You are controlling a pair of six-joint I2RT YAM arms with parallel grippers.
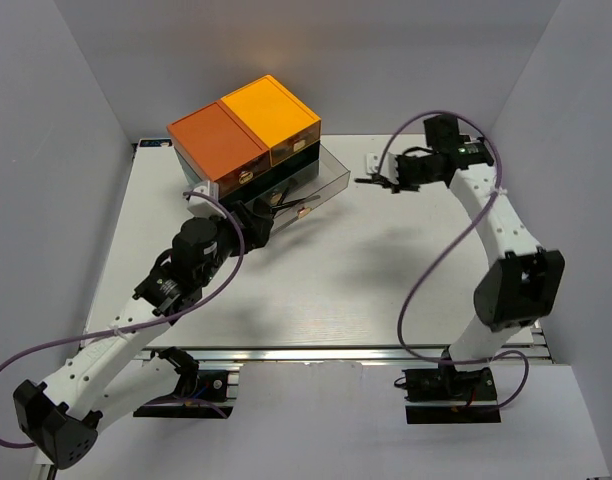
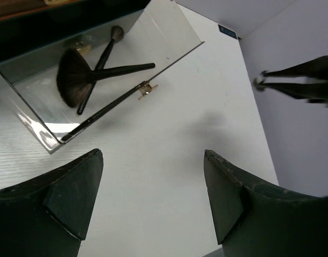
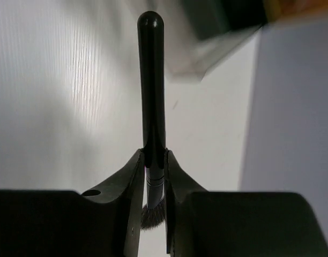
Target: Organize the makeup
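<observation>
Orange-topped drawer box (image 1: 248,135) on white table (image 1: 336,280)

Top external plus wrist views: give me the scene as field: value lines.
left gripper: open, empty, over the table in front of the drawer
right gripper: shut on a black-handled brush, held off the table
drawer: clear, pulled out of the drawer box
drawer contents: fan brush, thin brush

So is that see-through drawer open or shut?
Open. The clear drawer sticks out from the orange-topped box, and the brushes lie uncovered inside it.
</observation>
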